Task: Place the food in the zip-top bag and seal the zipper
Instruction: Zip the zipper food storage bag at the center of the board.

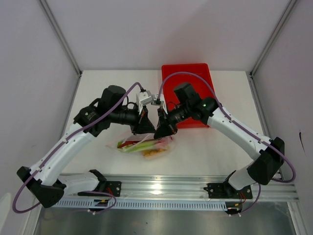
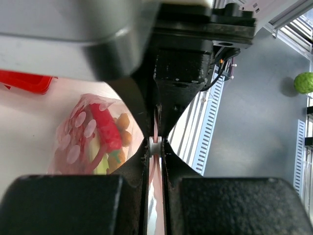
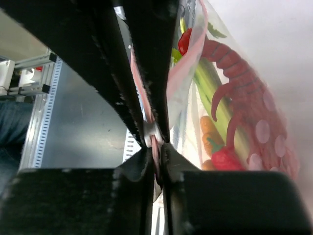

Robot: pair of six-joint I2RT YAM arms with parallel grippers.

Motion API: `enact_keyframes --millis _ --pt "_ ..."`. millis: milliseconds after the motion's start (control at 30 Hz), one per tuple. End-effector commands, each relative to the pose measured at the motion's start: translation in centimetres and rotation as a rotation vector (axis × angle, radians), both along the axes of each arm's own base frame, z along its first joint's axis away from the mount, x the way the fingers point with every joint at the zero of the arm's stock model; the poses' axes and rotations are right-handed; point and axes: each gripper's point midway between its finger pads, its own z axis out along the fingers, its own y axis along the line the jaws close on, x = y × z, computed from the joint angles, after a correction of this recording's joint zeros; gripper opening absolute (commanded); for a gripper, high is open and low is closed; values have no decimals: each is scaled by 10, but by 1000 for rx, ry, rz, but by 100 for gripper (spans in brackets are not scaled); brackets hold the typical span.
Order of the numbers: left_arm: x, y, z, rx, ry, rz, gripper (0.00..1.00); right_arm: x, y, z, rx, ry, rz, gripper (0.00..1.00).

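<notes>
Clearly both grippers are pinched on the same thin strip. The left gripper has its jaws pressed together on the zipper, and the right gripper is clamped on it too. In the top view they meet almost tip to tip.

Beneath them the zip-top bag slumps on the table between the two arms. The red tray lies behind it, slightly to the right. All the food I can see on the table is inside the bag.

To seal it well, I judge that one gripper should anchor the strip while the other slides along it with firm, even pressure. The mouth should be drawn taut so the tracks mate; a slack or twisted strip would likely leave a gap.

Counted:
- two grippers
- one bag
- one lobster
- one green stalk
- at least two small orange pieces, with the full number hidden
- one tray
</notes>
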Motion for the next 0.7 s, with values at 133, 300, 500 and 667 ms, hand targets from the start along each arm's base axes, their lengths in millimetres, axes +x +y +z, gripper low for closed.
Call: enact_keyframes --millis 133,300,500,667 --pt "-1 -2 16 -26 -21 -7 1 3 11 20 54 -47 -7 0" --pt "4 0 17 -20 -27 28 1 41 18 30 111 -79 -303 0" --pt "9 5 16 -1 -38 77 1 78 14 28 149 -62 -588 0" --pt "11 10 16 7 -45 119 1 107 -4 30 204 -10 -767 0"
